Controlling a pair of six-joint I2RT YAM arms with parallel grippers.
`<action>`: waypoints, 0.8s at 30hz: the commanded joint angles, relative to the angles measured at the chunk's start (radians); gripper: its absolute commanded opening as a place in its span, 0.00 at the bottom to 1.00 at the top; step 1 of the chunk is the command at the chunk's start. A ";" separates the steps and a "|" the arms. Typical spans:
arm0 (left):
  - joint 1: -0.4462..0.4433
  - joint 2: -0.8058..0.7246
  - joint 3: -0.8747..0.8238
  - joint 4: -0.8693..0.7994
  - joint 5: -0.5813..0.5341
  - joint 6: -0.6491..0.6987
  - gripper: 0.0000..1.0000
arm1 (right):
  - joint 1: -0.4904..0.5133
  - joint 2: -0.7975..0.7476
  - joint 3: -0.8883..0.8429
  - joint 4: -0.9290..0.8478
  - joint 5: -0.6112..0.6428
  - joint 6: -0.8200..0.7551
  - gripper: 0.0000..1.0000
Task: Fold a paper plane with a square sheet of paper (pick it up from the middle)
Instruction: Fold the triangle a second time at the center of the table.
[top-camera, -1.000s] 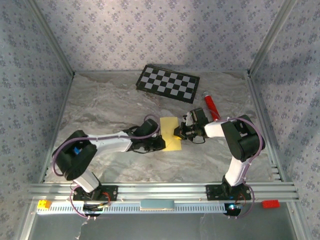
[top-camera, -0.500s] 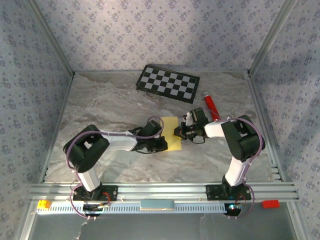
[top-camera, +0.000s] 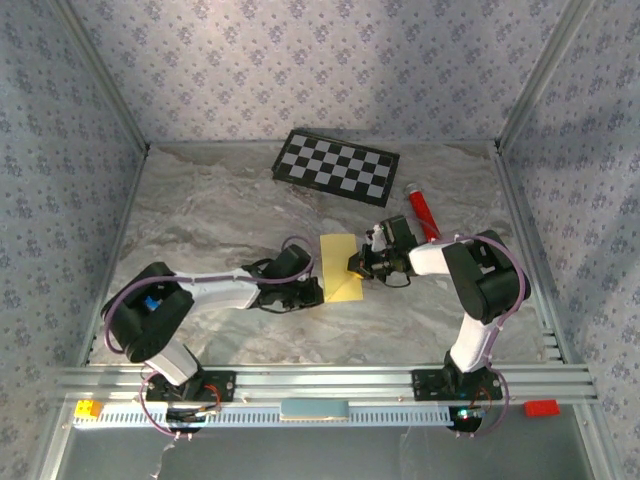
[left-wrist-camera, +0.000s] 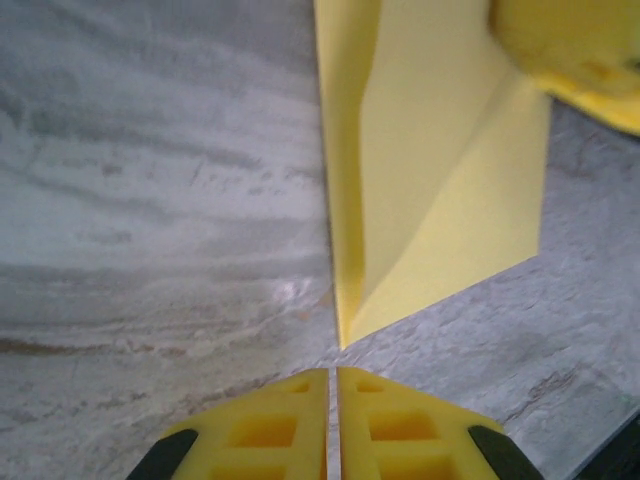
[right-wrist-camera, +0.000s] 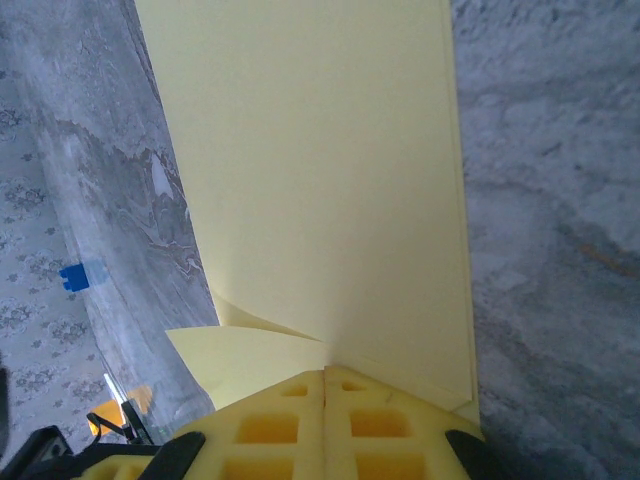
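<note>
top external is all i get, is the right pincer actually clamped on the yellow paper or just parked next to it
Observer: Clamped, as far as I can tell. In the right wrist view the right pincer is shut on one edge of the sheet of paper, and small creases run into the seam between its pads.
Operator: ok and the left pincer, got anything in it
Observer: No. In the left wrist view the left pincer is shut with nothing in it. The paper's pointed corner lies just ahead of its tips, apart from them.
Operator: any fold in the paper yet
Observer: Yes. The left wrist view shows a diagonal fold across that end.
</note>
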 joint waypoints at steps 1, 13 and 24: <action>0.046 0.002 0.064 0.042 0.041 0.024 0.10 | -0.008 0.018 -0.027 -0.112 0.106 -0.015 0.00; 0.068 0.226 0.244 0.053 0.130 0.069 0.06 | -0.007 0.009 -0.018 -0.119 0.098 -0.018 0.00; 0.064 0.283 0.173 -0.018 0.073 0.060 0.00 | -0.025 -0.061 0.034 -0.148 -0.014 -0.071 0.02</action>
